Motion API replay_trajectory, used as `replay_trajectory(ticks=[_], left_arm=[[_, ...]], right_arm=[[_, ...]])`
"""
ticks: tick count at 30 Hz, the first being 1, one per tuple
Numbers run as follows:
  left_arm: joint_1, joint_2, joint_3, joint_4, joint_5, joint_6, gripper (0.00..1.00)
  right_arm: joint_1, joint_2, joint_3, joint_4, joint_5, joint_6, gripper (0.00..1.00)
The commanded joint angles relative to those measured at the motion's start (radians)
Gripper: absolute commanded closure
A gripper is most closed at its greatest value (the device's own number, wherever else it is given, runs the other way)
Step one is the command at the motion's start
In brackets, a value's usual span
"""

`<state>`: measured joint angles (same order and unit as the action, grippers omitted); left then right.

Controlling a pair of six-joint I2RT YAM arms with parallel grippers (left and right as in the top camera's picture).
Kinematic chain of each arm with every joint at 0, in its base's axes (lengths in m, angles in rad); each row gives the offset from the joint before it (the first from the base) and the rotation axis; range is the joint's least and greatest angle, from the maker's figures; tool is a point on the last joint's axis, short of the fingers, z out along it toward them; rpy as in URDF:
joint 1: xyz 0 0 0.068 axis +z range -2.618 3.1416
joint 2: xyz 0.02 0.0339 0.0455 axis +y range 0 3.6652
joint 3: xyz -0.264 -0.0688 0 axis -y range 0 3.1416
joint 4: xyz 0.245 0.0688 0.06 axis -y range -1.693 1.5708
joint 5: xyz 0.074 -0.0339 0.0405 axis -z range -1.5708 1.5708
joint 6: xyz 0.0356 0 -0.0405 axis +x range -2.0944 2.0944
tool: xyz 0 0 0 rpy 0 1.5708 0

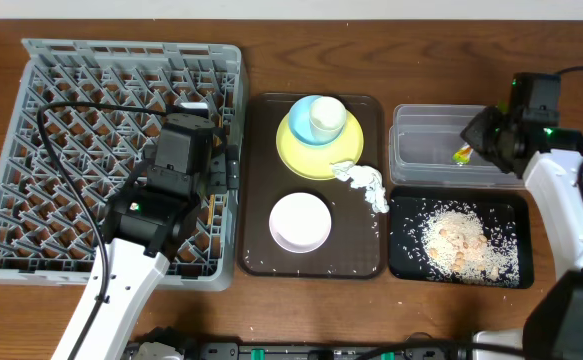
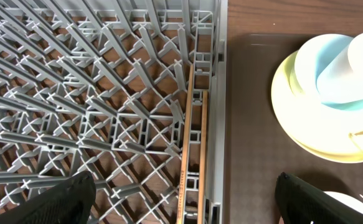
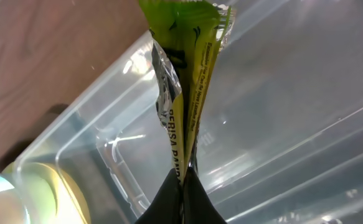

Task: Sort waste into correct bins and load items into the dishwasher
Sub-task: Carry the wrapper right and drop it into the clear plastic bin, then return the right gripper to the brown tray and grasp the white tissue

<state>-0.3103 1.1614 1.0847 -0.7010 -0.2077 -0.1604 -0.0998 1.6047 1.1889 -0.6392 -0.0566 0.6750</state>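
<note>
Yellow-green snack wrapper (image 3: 182,81) pinched between right fingers (image 3: 162,208) over clear tub (image 3: 293,124); left fingers (image 2: 63,199) spread wide.

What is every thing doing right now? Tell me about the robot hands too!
left gripper: open, above the dish rack edge.
right gripper: shut on the wrapper.
wrapper: pinched, held over the clear tub.
clear tub: looks empty.
chopsticks: lying in the dish rack.
cup: in the blue bowl on the yellow plate.
white bowl: upright, empty.
tissue: crumpled beside the plate.
black tray: holding crumbs.
</note>
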Motion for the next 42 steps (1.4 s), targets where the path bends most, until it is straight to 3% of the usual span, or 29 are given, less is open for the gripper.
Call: replay_trajectory(ticks=[1, 5, 8, 13, 15, 17, 19, 26, 35, 39, 42], left_arm=[[0.002, 0.002, 0.006, -0.002, 0.005, -0.009, 0.07], [0.002, 0.002, 0.006, -0.002, 0.006, -0.009, 0.07], [0.002, 0.002, 0.006, -0.002, 0.005, -0.009, 0.07], [0.002, 0.002, 0.006, -0.002, 0.005, -0.009, 0.07], [0.002, 0.002, 0.006, -0.002, 0.005, -0.009, 0.07], [0.002, 0.002, 0.006, -0.002, 0.005, -0.009, 0.07], [0.002, 0.002, 0.006, -0.002, 0.005, -0.009, 0.07], [0.002, 0.002, 0.006, -0.002, 0.005, -0.009, 0.07], [0.002, 0.002, 0.006, -0.002, 0.005, -0.009, 0.07], [0.002, 0.002, 0.006, -0.002, 0.005, -0.009, 0.07], [0.002, 0.002, 0.006, -0.002, 0.005, -0.009, 0.07]], right_arm=[[-0.005, 0.027, -0.006, -0.001, -0.031, 0.040, 0.93], [-0.005, 0.028, -0.006, 0.001, -0.067, 0.151, 0.96], [-0.006, 0.027, -0.006, -0.027, -0.117, 0.359, 0.99], [-0.006, 0.027, -0.006, -0.046, -0.109, 0.394, 0.98], [-0.006, 0.027, -0.006, -0.040, -0.110, 0.394, 0.87], [-0.006, 0.026, -0.006, -0.028, -0.110, 0.377, 0.60], [-0.006, 0.022, -0.006, -0.022, -0.117, 0.347, 0.49], [-0.006, -0.035, -0.005, 0.042, -0.156, 0.108, 0.29], [0.027, -0.232, 0.003, 0.021, -0.401, -0.393, 0.39], [0.133, -0.287, 0.003, -0.064, -0.381, -0.556, 0.46], [0.272, -0.286, 0.002, -0.120, -0.251, -0.615, 0.48]])
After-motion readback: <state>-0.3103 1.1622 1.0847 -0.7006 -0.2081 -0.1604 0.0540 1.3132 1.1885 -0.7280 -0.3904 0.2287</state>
